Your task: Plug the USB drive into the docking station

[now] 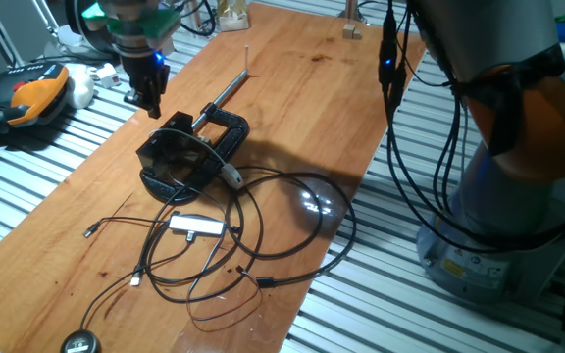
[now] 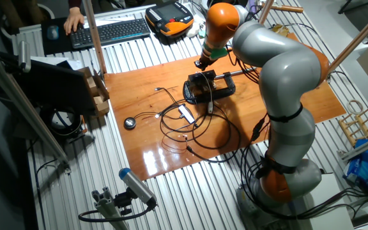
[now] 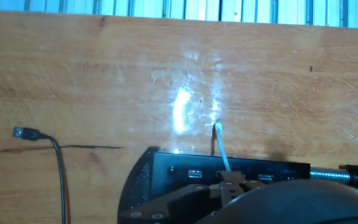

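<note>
The jaws of the black two-finger gripper (image 1: 148, 95) hover, shut. The black boxy docking station (image 1: 178, 157) sits on the wooden bench (image 1: 302, 88) toward five o'clock, its port row (image 3: 229, 174) running three-to-nine.

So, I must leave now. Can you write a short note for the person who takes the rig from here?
Pincer: it hovers just above the back of the docking station; it is shut, and no USB drive shows in it.
Docking station: on the wooden table, held in a black clamp; in the hand view its USB ports look free.
Done: arm brought over the station.
Left: confirm the drive is held, align it with a port, push it in.
</note>
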